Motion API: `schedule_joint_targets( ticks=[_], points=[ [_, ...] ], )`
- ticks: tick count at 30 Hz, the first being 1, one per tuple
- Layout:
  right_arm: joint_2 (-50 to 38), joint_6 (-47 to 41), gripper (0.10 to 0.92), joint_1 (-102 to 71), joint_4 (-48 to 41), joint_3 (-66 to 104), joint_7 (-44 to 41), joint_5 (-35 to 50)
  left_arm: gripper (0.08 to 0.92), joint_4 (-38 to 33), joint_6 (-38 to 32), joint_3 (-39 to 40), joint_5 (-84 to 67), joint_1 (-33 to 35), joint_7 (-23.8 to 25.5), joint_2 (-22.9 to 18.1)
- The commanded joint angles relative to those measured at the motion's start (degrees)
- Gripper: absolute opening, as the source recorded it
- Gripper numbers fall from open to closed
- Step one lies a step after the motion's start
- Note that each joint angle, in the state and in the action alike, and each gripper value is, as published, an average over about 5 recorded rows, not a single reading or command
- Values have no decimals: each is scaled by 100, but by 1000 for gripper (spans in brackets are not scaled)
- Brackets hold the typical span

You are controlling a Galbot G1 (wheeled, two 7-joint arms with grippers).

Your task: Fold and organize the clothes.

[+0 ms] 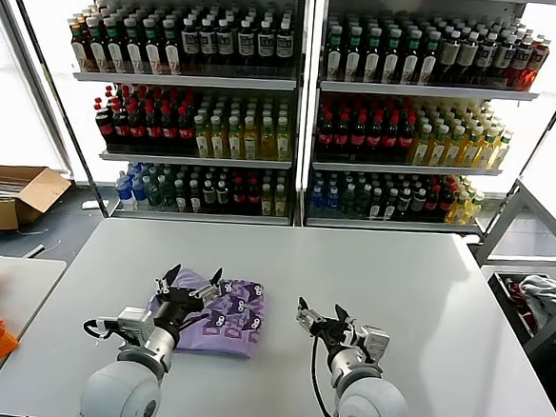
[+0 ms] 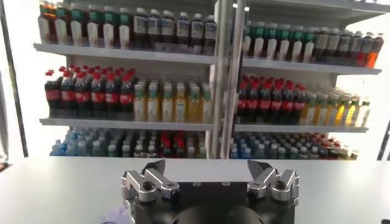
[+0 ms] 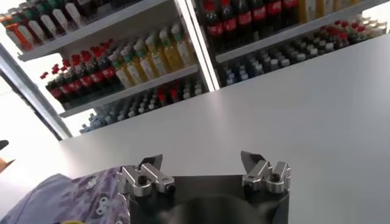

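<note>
Note the counter (image 1: 350,271) bears the folded clothes (image 1: 227,319) at 7 o'clock, print up; your left tool (image 1: 190,281) stands wide over their 9 o'clock edge, holding nothing; your right tool (image 1: 320,314), wide, waits at 3 o'clock, likely clear for stacking.

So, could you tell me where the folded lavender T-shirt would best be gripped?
Probably the folded T-shirt at its right edge, from the bare table side: it lies flat with that edge exposed, while the open left gripper covers its left part.
</note>
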Motion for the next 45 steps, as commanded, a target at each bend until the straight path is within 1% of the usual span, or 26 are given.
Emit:
schedule_joint_targets(
  ticks=[1, 5, 10, 17, 20, 23, 29, 33, 38, 42, 45],
  points=[
    [-157, -122, 823, 1723, -1171, -1244, 70, 1327, 822, -289, 42, -918, 67, 571, -115, 195],
    [-137, -125, 823, 1991, -1536, -1340, 12, 1506, 823, -265, 50, -1019, 71, 685, -114, 176],
    [-97, -126, 814, 2017, -1762, -1354, -11, 1514, 822, -230, 51, -1107, 62, 772, -128, 100],
    [117, -123, 789, 1930, -2047, -1361, -93, 1253, 823, -201, 51, -1150, 59, 802, -181, 6],
    [211, -122, 785, 1884, -2081, -1385, -128, 1126, 823, -203, 46, -1169, 60, 818, -196, -12],
    [248, -122, 762, 1826, -2070, -1419, -157, 1045, 823, -209, 34, -1199, 60, 839, -194, -16],
    [233, -121, 646, 1700, -1999, -1464, -218, 967, 822, -202, 9, -1229, 61, 823, -201, -17],
    [232, -122, 583, 1668, -1973, -1449, -178, 961, 823, -219, 3, -1209, 61, 821, -203, -41],
    [233, -121, 451, 1646, -1968, -1445, -162, 954, 822, -207, 0, -1187, 63, 824, -209, -67],
    [240, -117, 376, 1614, -1938, -1422, -135, 895, 823, -207, 0, -1181, 64, 836, -216, -84],
    [172, -117, 293, 1576, -1837, -1384, -84, 801, 823, -216, -1, -1186, 64, 850, -222, -90]
  ],
)
